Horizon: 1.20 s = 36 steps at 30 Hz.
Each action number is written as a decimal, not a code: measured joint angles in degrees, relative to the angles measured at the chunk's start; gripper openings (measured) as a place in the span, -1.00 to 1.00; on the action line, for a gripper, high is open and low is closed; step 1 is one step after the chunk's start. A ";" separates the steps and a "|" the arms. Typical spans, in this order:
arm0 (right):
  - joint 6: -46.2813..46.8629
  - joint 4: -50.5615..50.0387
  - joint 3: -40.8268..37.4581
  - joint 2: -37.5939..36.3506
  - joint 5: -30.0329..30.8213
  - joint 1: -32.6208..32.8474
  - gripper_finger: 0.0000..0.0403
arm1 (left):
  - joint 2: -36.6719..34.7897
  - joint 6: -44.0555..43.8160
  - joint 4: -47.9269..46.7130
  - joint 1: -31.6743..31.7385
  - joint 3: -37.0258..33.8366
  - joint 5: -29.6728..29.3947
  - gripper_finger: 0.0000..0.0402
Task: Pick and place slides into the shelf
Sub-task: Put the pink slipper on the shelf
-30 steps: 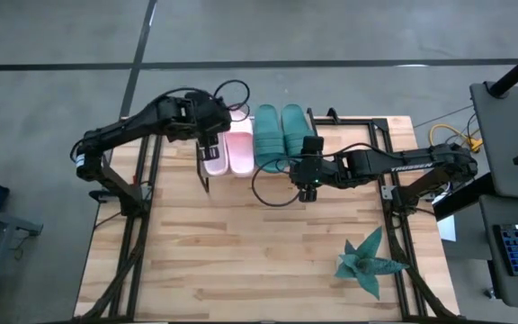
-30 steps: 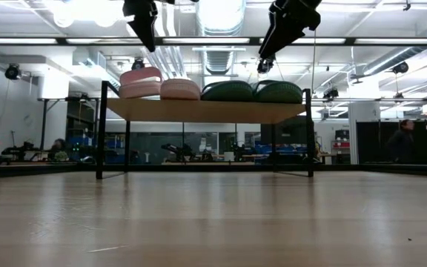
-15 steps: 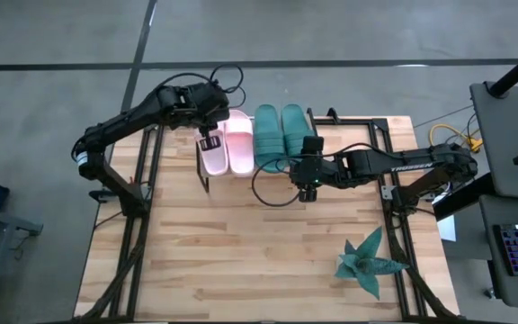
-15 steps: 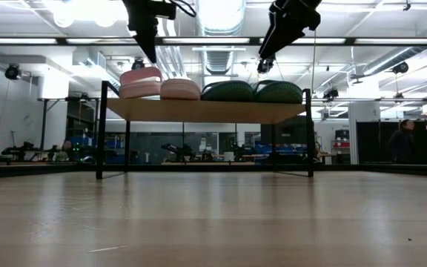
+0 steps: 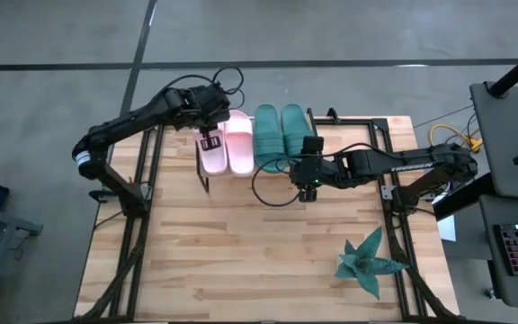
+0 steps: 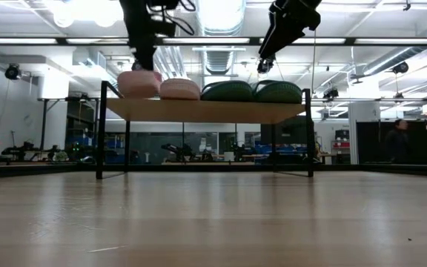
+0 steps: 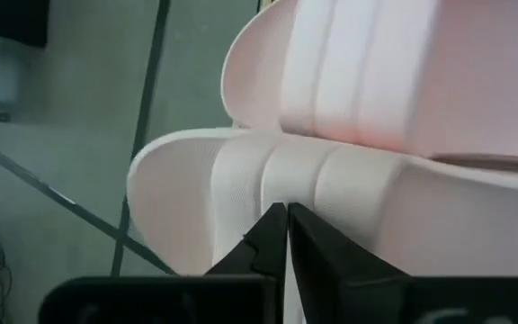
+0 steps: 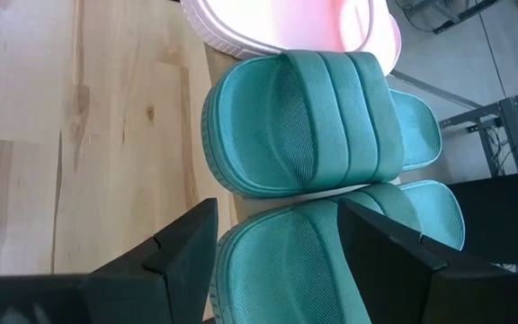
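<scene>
slides: all four on shelf [image 6: 206, 110] top, pink pair [image 5: 226, 144] at left end, green pair [image 5: 280, 137] beside | my left gripper [image 5: 209, 141] pressed together at outer pink slide; right gripper [image 5: 307, 181] spread | placing looks near done

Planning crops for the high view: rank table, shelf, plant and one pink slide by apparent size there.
1. Table
2. Shelf, mostly covered by slides
3. Plant
4. Pink slide; plant and slide look close, so their order is unsure.
</scene>
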 joint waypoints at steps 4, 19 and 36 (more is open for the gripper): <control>0.02 0.00 -0.01 0.00 0.00 -0.02 0.09 | 1.04 1.88 0.35 0.98 -3.12 1.61 -0.97; 0.08 -0.02 -0.01 0.00 -0.02 0.01 0.09 | 4.32 -0.02 0.56 1.32 -0.48 2.21 -0.97; 0.12 0.00 -0.01 0.00 0.00 -0.01 0.09 | -4.70 -3.18 -2.17 -10.03 -0.42 -0.94 -0.51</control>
